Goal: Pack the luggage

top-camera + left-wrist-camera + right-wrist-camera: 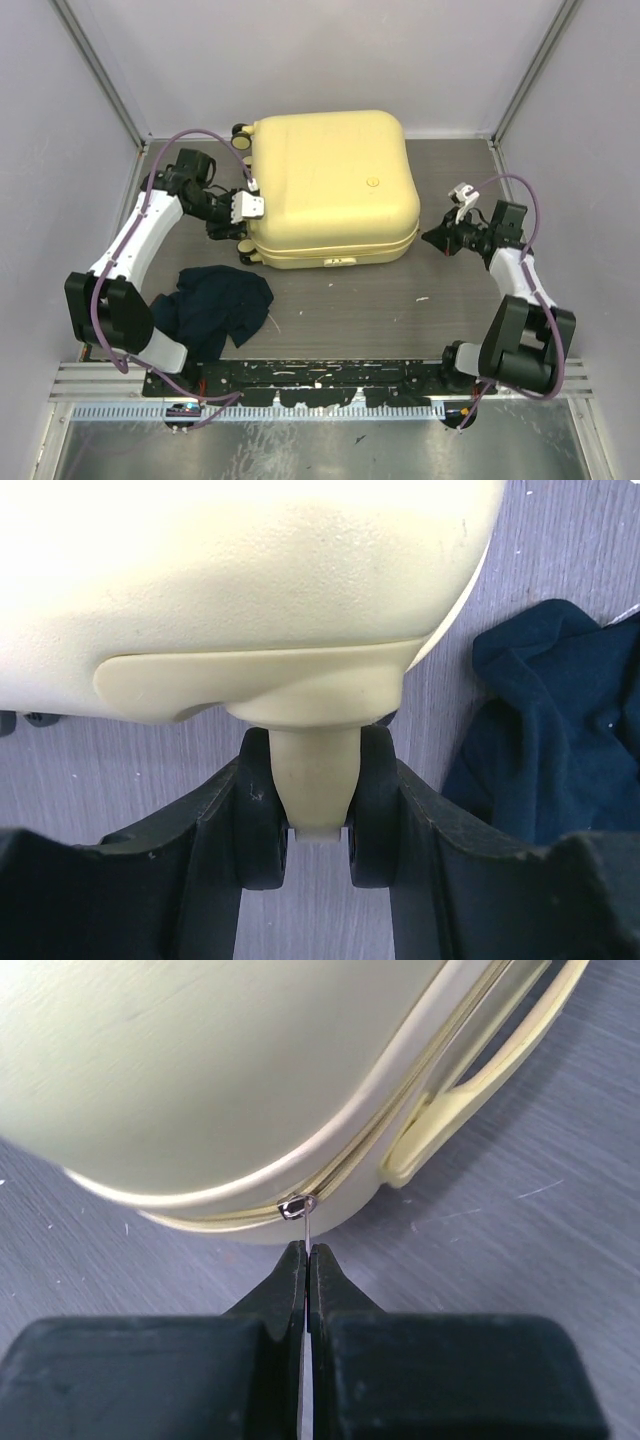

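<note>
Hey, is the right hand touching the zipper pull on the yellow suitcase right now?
Touching. The right wrist view shows the right hand shut on the thin metal zipper pull at the seam of the luggage.

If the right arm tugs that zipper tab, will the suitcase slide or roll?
The luggage lies flat on its shell, so it would probably slide, not roll. The left gripper clamped on the wheel caster should brace it. The hard shell looks stiff, so the zipper pull likely moves, not the wall.
</note>
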You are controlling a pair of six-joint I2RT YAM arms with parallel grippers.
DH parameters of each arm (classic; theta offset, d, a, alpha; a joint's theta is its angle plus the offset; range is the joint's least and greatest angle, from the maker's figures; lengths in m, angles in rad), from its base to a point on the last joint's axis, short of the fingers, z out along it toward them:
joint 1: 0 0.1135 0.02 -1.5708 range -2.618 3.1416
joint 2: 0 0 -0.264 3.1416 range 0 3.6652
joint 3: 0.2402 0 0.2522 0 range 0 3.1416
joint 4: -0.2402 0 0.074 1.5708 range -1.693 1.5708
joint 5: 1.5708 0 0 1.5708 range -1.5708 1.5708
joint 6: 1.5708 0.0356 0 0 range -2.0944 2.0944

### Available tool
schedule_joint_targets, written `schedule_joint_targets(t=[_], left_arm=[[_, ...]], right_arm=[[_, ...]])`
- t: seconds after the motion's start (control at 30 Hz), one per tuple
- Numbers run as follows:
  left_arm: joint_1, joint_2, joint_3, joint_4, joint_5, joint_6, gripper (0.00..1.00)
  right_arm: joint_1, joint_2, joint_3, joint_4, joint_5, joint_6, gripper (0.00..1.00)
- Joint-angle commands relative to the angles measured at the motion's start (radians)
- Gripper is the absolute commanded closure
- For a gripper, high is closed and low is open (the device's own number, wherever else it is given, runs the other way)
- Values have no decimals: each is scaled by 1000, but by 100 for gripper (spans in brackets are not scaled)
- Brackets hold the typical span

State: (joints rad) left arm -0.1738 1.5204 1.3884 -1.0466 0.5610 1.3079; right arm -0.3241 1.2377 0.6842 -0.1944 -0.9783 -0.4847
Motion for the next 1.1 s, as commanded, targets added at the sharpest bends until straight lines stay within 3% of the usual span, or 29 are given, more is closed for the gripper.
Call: schedule_joint_targets(t=[0.0,0.17,0.53,0.57,0.67,0.7,0.77,0.93,1.07], left_arm=[[75,24,-2,-72,-207,166,100],[84,21,-31,-72,-211,247,100],[127,75,71,-126,-99,215,98],[128,66,84,-134,-73,189,89],[128,39,138,-159,22,75,40],[128,26,153,-153,53,6,31],[129,1,175,-153,98,-106,22],[139,-28,230,-168,246,-410,10],[164,15,240,87,335,-955,5]], right_arm=[[-44,99,170,75,-18,-128,99],[-19,246,292,77,-73,-176,99],[128,425,428,82,-91,-233,99],[145,424,423,82,-95,-225,99],[177,401,389,86,-104,-203,99],[189,388,369,97,-103,-191,99],[205,360,327,126,-101,-162,99],[241,324,264,158,-80,-126,99],[260,296,222,190,-65,-85,99]])
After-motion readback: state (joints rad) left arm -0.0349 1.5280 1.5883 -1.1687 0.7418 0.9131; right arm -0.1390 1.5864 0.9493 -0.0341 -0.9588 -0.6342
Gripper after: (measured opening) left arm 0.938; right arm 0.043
